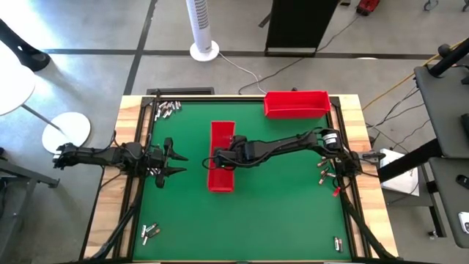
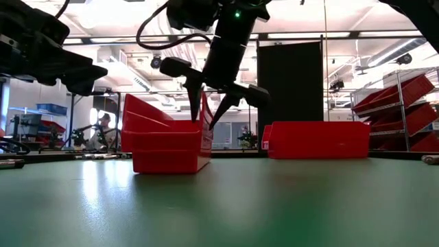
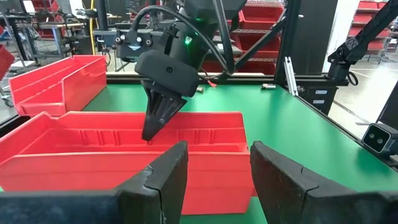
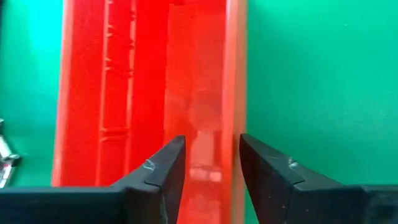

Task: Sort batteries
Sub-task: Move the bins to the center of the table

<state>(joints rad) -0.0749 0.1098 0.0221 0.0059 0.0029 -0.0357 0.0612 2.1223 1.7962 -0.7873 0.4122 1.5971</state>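
The right gripper (image 1: 220,156) hangs over the red tray (image 1: 221,176) in the middle of the mat, pointing down into it. Its fingers (image 4: 163,175) stand apart with a narrow gap, and nothing shows between them; in the right wrist view they straddle the tray's one long wall. In the low view the gripper (image 2: 211,110) sits just above the tray (image 2: 168,147), tips at rim height.

The left gripper (image 1: 172,159) waits near the mat's left edge, aimed at the tray. Its fingers (image 3: 168,180) are parted and empty.

A second red tray (image 1: 297,103) lies at the far right of the green mat (image 1: 286,205), well apart from the first.

The batteries lie in small groups around the mat's rim: one group at the far left corner (image 1: 167,109), one at the near left corner (image 1: 150,232), one by the right edge under the right arm (image 1: 327,174), and one at the near right corner (image 1: 338,243). None can be seen inside the middle tray.
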